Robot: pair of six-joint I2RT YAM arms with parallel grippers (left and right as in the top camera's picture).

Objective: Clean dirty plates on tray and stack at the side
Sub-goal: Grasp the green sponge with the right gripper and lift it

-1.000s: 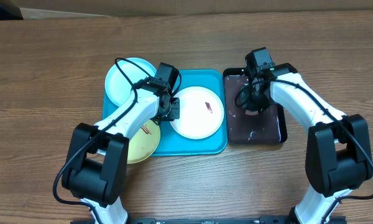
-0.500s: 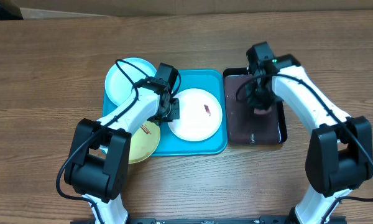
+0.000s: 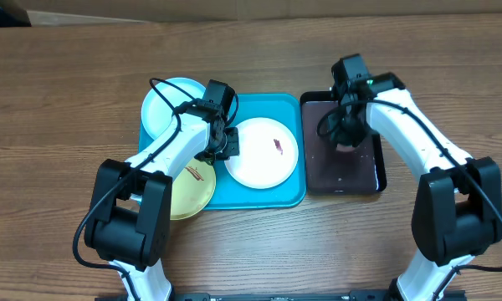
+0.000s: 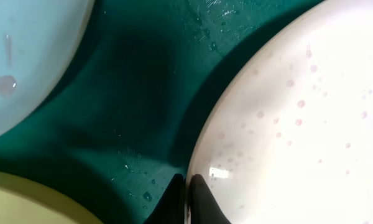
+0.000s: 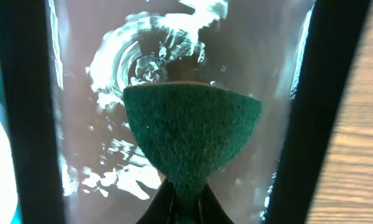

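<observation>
The white plate [image 3: 263, 153] lies on the turquoise tray [image 3: 268, 107] and carries a small brown smear. My left gripper [image 3: 227, 147] is shut on its left rim. The left wrist view shows the two fingertips [image 4: 202, 198] pinched on the edge of the wet white plate [image 4: 298, 124]. A light blue plate [image 3: 163, 109] sits at the tray's far left corner. Overhanging the near left corner is a yellow-green plate [image 3: 192, 191]. My right gripper [image 3: 348, 134] is shut on a green sponge [image 5: 193, 130] above the black tray [image 3: 343, 174].
The black tray [image 5: 112, 62] holds shallow water and stands just right of the turquoise tray. Bare wooden table [image 3: 67, 125] surrounds both trays. In the left wrist view the light blue plate [image 4: 25, 50] and the yellow-green plate [image 4: 25, 202] lie close by.
My left gripper has closed on the white plate's rim, and the plate has shifted slightly left. My right gripper has moved a little farther back over the black tray with the sponge.
</observation>
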